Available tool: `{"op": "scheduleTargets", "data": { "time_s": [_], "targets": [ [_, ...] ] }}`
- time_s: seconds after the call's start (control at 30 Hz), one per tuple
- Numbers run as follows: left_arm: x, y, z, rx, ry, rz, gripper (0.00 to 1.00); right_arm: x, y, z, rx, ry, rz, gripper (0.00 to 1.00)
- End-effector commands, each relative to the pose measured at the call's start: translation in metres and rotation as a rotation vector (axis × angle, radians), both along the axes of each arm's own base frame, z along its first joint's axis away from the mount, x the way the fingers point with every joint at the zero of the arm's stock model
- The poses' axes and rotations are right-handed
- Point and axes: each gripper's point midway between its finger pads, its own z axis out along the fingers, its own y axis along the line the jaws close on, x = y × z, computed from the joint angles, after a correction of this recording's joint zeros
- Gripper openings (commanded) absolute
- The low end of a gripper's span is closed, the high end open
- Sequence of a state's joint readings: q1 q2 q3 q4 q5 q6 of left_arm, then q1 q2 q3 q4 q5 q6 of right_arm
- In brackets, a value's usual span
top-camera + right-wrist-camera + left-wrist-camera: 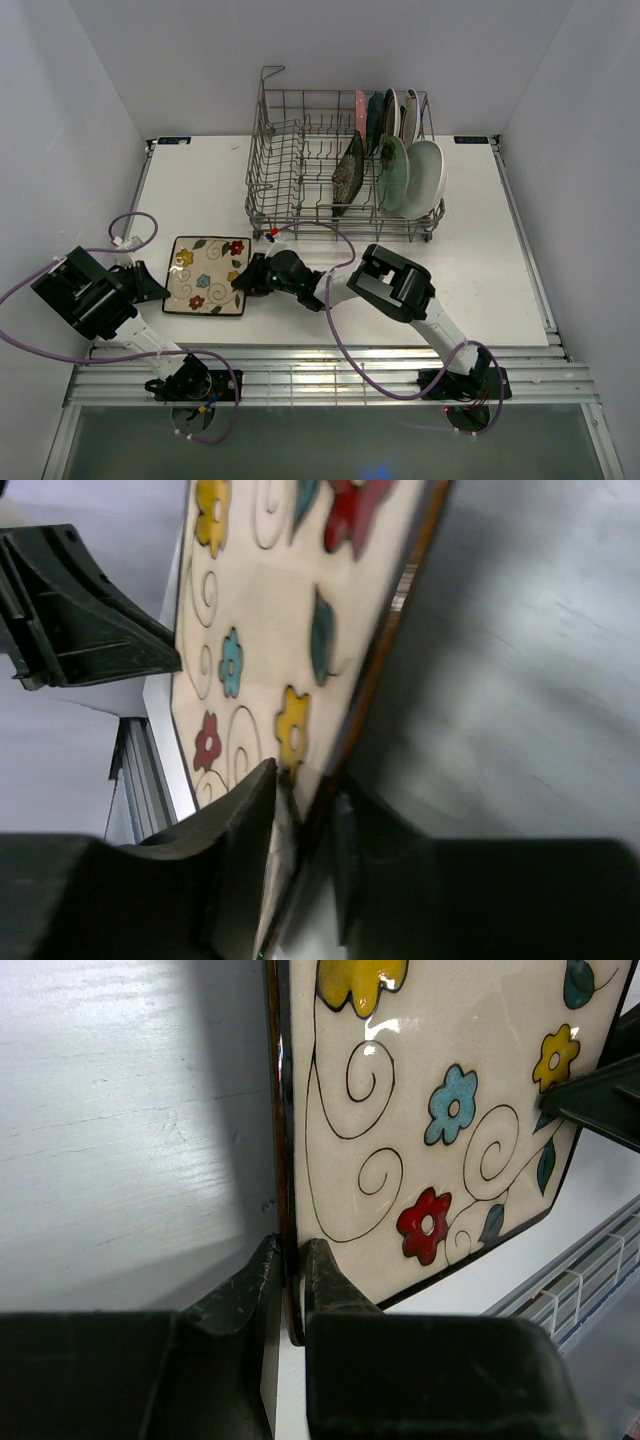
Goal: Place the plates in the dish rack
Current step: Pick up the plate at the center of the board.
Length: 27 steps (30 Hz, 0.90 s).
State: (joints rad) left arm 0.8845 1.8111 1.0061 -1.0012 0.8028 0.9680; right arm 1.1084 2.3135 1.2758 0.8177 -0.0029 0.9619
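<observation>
While the cream floral square plate [207,274] sits at the near left of the white table [200,180], well apart from the dish rack [300,165], I have an arm on each side of it. My left gripper [163,285] is clamped on the plate's left edge; the left wrist view shows the gripper [290,1280] with both jaws pressed tight against the dark rim of the plate [440,1110]. My right gripper [238,280] reaches in from the opposite side. In the right wrist view the gripper [300,820] has its jaws narrow and straddling the plate's brown edge [270,630], but the picture is blurred and I cannot tell whether they are pinching the rim. I also cannot tell whether the plate rests flat on the table or is raised a little. In the right half of the rack stand other plates on edge, among them a dark floral square plate [349,172], a mint round plate [393,172] and a white oval plate [427,178].
</observation>
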Motion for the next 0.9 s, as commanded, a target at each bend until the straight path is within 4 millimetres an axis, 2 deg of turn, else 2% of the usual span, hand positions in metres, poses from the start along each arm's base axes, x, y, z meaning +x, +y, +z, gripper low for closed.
{"op": "scheduleTargets", "data": {
  "time_s": [0.0,0.1,0.27,0.33,0.4,0.43,0.5,0.6,0.63,0.7,0.8,0.87],
  "targets": [
    [0.011,0.004,0.006,0.067,-0.084,-0.069,0.0,-0.016,-0.016,-0.026,-0.047,0.165,-0.006,0.31],
    [0.013,0.004,0.014,0.06,-0.101,-0.068,0.0,-0.019,-0.017,-0.022,-0.034,0.161,-0.005,0.26],
    [0.016,0.003,0.028,0.043,-0.118,-0.061,0.0,-0.023,-0.018,-0.013,-0.011,0.153,-0.004,0.08],
    [0.018,0.002,0.033,0.028,-0.123,-0.055,0.0,-0.024,-0.02,-0.01,-0.009,0.148,-0.008,0.08],
    [0.022,0.005,0.04,0.024,-0.137,-0.05,0.06,-0.023,-0.022,-0.001,0.002,0.134,-0.016,0.08],
    [0.022,0.005,0.044,0.009,-0.146,-0.045,0.08,-0.025,-0.026,-0.003,-0.007,0.129,-0.015,0.08],
    [0.023,0.008,0.052,-0.004,-0.16,-0.033,0.25,-0.024,-0.028,0.007,0.008,0.116,-0.018,0.08],
    [0.026,0.009,0.064,-0.031,-0.192,-0.027,0.53,-0.027,-0.033,0.012,0.012,0.105,-0.015,0.08],
    [0.026,0.011,0.067,-0.038,-0.202,-0.019,0.57,-0.027,-0.033,0.015,0.02,0.101,-0.014,0.08],
    [0.026,0.012,0.074,-0.054,-0.224,-0.019,0.65,-0.029,-0.037,0.018,0.022,0.093,-0.011,0.08],
    [0.027,0.01,0.079,-0.067,-0.242,-0.024,0.67,-0.033,-0.043,0.026,0.045,0.082,-0.008,0.08],
    [0.028,0.011,0.081,-0.068,-0.247,-0.024,0.68,-0.029,-0.046,0.037,0.058,0.058,-0.039,0.08]
  ]
}}
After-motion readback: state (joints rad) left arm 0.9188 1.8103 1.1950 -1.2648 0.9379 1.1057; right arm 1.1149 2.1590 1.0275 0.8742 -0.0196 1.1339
